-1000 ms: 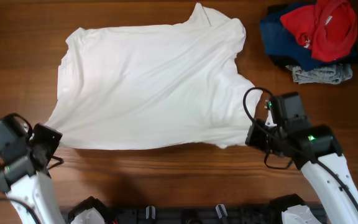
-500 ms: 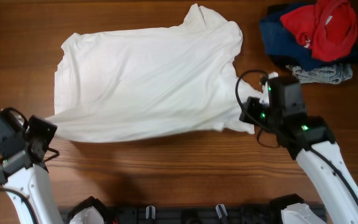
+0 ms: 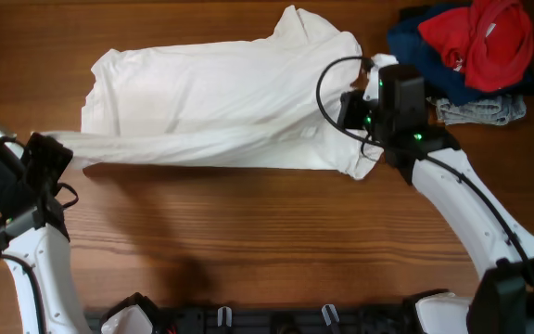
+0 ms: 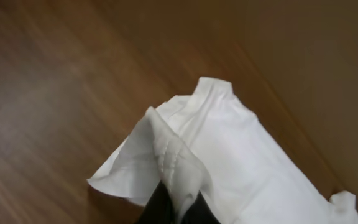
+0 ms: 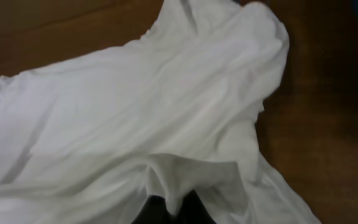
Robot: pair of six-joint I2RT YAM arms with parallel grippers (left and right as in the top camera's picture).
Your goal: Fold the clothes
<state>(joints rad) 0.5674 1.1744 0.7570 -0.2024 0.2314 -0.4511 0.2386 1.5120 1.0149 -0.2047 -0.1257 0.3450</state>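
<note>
The white T-shirt lies spread across the far half of the wooden table, its near edge lifted and stretched between both grippers. My left gripper is shut on the shirt's left near corner; in the left wrist view the fabric bunches between the dark fingertips. My right gripper is shut on the shirt's right near edge, over the garment; in the right wrist view the cloth folds into the fingers.
A pile of red, navy blue and grey garments sits at the far right corner, close behind my right arm. Bare wood lies in front of the shirt.
Both grippers have moved away from the front edge, carrying the shirt's near edge up and over the garment. The right gripper has travelled further, toward the collar side.
</note>
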